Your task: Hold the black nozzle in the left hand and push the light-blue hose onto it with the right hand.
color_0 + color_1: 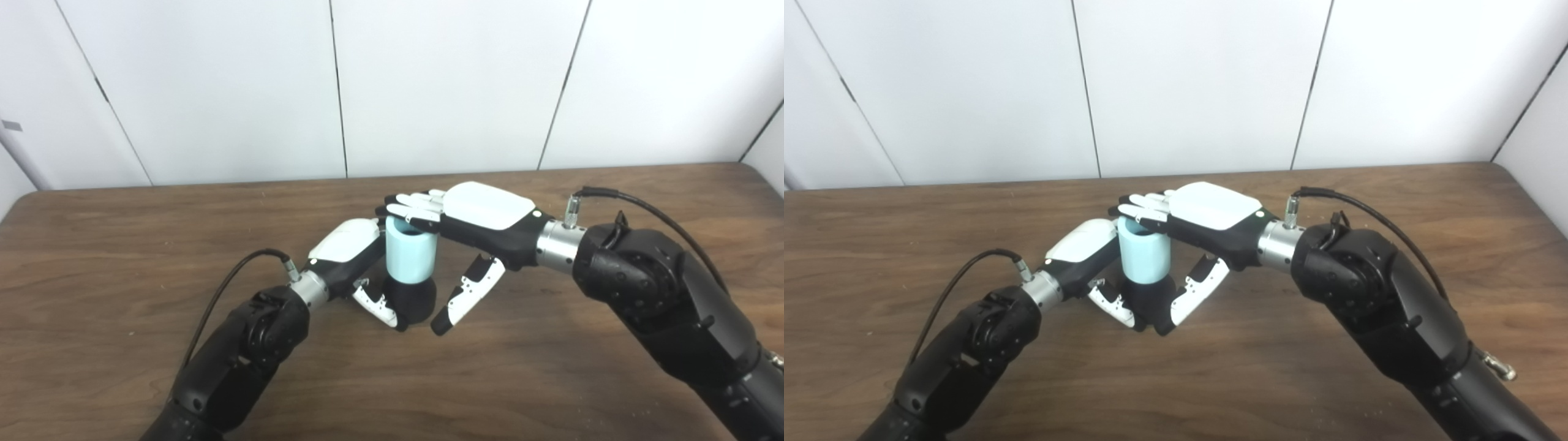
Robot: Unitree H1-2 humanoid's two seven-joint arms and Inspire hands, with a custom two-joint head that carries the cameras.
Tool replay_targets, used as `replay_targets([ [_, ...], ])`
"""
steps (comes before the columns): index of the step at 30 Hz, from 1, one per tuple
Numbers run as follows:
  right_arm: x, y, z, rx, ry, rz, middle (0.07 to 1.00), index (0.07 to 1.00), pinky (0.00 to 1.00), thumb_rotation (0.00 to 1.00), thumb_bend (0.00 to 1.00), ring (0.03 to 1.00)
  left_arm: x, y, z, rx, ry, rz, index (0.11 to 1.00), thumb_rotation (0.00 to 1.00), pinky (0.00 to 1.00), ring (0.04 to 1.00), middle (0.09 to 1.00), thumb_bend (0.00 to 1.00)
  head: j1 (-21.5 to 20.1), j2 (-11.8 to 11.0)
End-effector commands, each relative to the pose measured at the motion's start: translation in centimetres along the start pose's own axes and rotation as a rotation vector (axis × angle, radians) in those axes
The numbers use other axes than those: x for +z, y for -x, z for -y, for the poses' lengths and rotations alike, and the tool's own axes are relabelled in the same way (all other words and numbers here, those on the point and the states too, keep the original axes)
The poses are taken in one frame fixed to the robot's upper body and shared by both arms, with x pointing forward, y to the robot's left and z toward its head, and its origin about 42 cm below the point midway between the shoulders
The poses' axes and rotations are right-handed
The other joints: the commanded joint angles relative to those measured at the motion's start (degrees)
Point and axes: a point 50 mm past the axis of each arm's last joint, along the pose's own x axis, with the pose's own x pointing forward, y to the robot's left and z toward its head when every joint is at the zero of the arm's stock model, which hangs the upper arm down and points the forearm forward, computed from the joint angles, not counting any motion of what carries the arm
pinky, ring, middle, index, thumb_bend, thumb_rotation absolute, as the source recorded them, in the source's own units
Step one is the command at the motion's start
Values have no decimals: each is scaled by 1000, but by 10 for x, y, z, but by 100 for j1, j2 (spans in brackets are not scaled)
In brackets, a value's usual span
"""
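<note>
The black nozzle (415, 300) stood upright at mid-bench, gripped by the left hand (350, 252), whose thumb curled across its front. The light-blue hose (410, 256) sat upright on top of it. The right hand (471, 223) lay flat, fingers (418, 208) extended over the hose's open top and thumb hanging apart beside it, holding nothing. All rested on the wooden bench (122, 245), white wall panels (245, 79) behind.

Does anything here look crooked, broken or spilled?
Nothing stands out. The light-blue hose stands upright on the black nozzle, held by the left robot hand. The right robot hand lies flat across the hose's top. The table shows only tiny specks.
</note>
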Motion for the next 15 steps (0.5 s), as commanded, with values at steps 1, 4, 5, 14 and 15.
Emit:
replay_targets([
  [1, -11, 4, -17, 131, -15, -77, 1000, 974, 987, 665, 806, 1000, -5, 0, 4, -46, -27, -18, 499, 0, 1000, 621, 454, 526, 4, 7],
  [4, -11, 4, -17, 131, -15, -78, 1000, 974, 987, 665, 806, 1000, -5, 0, 4, -47, -27, -18, 499, 0, 1000, 621, 454, 526, 4, 7],
  [5, -10, 5, -16, 129, -13, -76, 1000, 974, 987, 665, 806, 1000, -5, 0, 3, -48, -25, -18, 499, 0, 1000, 621, 454, 526, 12, 25],
  [14, -13, 15, -10, 100, -7, -67, 1000, 974, 976, 664, 809, 990, -6, 0, 2, -40, -23, -22, 499, 0, 1000, 619, 454, 526, 25, 35],
  [15, -13, 15, -10, 98, -7, -66, 1000, 974, 975, 664, 809, 990, -7, 1, 1, -40, -23, -22, 499, 0, 1000, 619, 454, 526, 25, 35],
])
